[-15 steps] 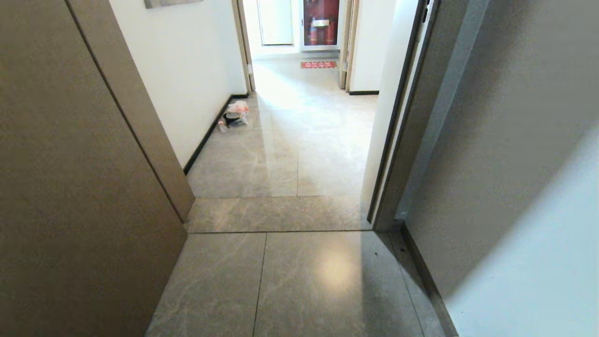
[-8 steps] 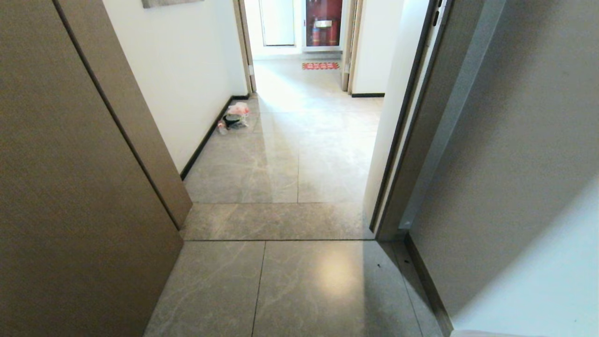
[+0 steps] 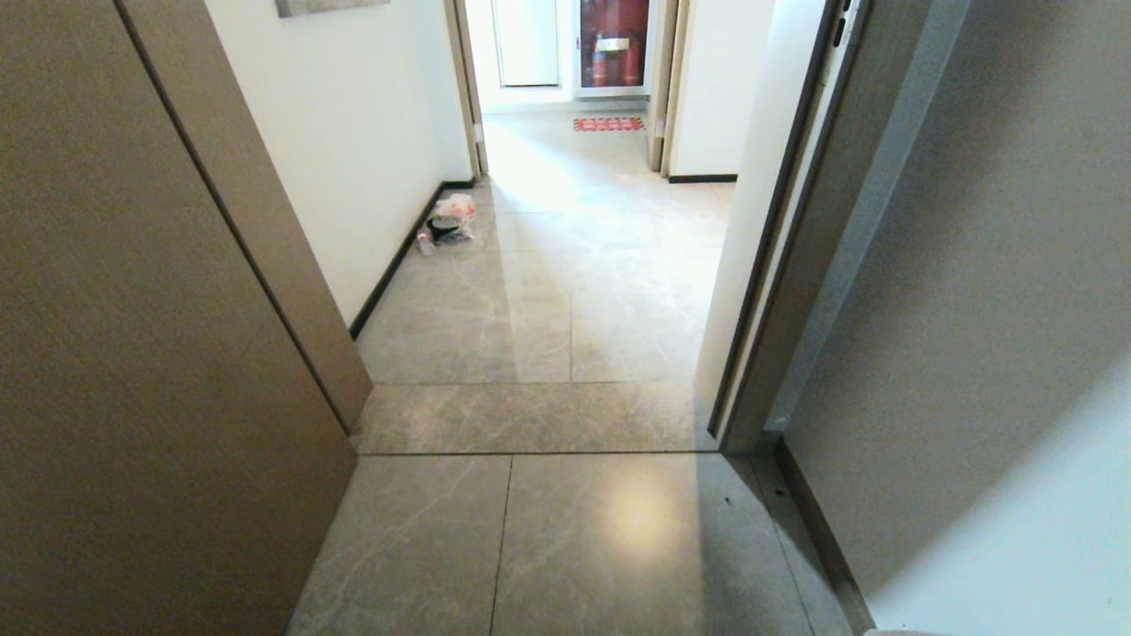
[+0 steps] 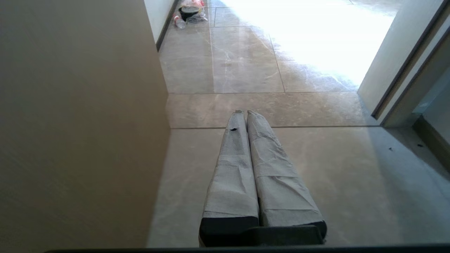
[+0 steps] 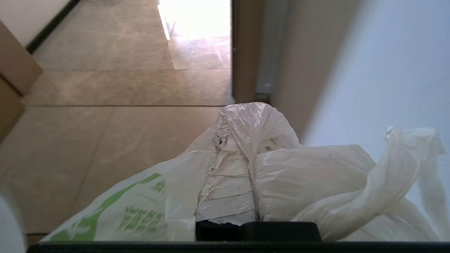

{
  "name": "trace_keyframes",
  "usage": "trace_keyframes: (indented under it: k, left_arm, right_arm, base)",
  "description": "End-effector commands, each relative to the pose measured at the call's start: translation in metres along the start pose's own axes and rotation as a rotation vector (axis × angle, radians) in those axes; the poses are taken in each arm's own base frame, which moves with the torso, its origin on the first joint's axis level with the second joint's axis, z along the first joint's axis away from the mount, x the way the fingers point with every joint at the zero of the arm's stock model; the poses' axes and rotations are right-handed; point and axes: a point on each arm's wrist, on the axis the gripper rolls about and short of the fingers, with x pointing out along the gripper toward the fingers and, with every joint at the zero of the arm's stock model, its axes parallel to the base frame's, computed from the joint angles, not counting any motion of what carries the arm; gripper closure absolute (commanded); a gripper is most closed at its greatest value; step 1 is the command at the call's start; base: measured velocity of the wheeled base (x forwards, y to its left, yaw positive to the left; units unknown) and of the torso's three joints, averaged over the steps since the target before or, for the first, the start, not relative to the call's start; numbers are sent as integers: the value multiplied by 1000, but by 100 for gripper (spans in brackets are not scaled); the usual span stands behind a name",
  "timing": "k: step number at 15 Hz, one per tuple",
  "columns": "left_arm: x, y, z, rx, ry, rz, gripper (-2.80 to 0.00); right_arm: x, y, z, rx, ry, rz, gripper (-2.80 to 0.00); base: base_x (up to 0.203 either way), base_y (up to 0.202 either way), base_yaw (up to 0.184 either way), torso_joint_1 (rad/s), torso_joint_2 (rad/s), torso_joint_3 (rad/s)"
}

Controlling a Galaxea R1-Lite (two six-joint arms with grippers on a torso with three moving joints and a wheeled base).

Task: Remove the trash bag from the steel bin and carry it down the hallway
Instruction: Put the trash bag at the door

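Observation:
The trash bag, thin white plastic with green print, is draped over my right gripper, which is shut on a fold of it. The film covers one finger and bunches beside the other taped finger. My left gripper is shut with nothing in it, its taped fingers pressed together, low over the floor tiles. The hallway of glossy grey tiles runs ahead through an open doorway. The steel bin is out of view. Neither arm shows in the head view.
A tan door leaf stands close on the left and a door frame with a pale wall on the right. A pinkish-red bag with a black bowl lies by the left skirting. A red mat lies far ahead.
The whole head view has shifted slightly down and to the right, so the camera has moved a little toward the doorway. Nothing in the scene itself has moved.

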Motion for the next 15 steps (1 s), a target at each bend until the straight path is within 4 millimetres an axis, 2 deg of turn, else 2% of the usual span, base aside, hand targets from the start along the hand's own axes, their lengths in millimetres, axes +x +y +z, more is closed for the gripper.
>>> trace_keyframes:
  k: [1, 8, 11, 15]
  left_arm:
    - [0, 0, 0, -1, 0, 0, 0]
    - [0, 0, 0, -1, 0, 0, 0]
    - [0, 0, 0, -1, 0, 0, 0]
    - [0, 0, 0, -1, 0, 0, 0]
  right_arm:
    - [0, 0, 0, 0, 0, 1, 0]
    - [0, 0, 0, 0, 0, 1, 0]
    - [0, 0, 0, 0, 0, 1, 0]
    - [0, 0, 0, 0, 0, 1, 0]
  base:
    - [0, 193, -1, -7, 6, 2]
    - [0, 171, 1, 2, 2, 2]
    - [0, 0, 0, 0, 0, 0]
    - [167, 2, 1, 3, 2, 4]
